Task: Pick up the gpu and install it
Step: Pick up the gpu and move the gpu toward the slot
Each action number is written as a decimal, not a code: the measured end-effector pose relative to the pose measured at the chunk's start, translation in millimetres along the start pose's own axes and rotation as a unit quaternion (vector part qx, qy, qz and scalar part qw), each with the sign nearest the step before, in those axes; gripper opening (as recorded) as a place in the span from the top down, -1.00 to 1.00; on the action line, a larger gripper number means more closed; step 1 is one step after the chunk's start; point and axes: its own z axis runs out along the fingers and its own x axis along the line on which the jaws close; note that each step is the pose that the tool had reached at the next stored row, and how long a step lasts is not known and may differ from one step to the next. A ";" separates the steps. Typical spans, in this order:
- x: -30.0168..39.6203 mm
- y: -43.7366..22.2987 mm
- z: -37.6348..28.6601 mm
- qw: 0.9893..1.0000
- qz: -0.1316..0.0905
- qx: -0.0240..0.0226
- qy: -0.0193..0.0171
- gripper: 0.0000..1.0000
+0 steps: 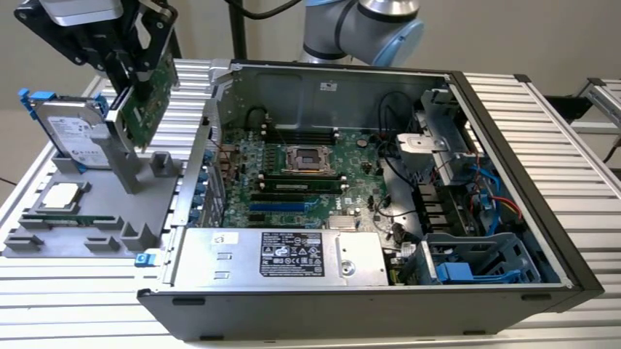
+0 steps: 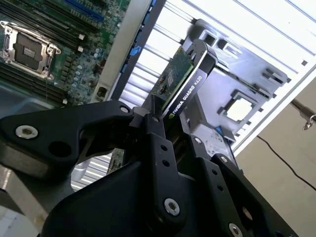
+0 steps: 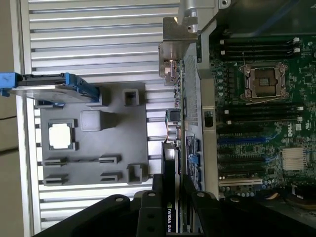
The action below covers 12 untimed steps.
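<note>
Clamping gpu [image 1: 153,102], pincer [image 1: 141,73] hangs w/ it over gray tray [image 1: 73,241], nr open pc case [image 1: 339,313].

The gripper [image 1: 131,69] clasps the gpu [image 1: 150,98] by its upper edge — the green card hangs tilted above the grey holder [image 1: 116,207], just beside the upright hard drive [image 1: 78,134]. A silver CPU chip [image 1: 60,195] lies in the holder. To the exterior view's right sits the open computer case [image 1: 321,87] — motherboard [image 1: 291,182] exposed
</note>
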 end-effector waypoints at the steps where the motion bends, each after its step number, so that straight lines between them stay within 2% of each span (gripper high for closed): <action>1: -1.0 0.1 0.0 1.000 0.000 0.000 0.000 1.00; 12: -12.6 0.9 0.2 1.000 0.000 0.000 0.000 1.00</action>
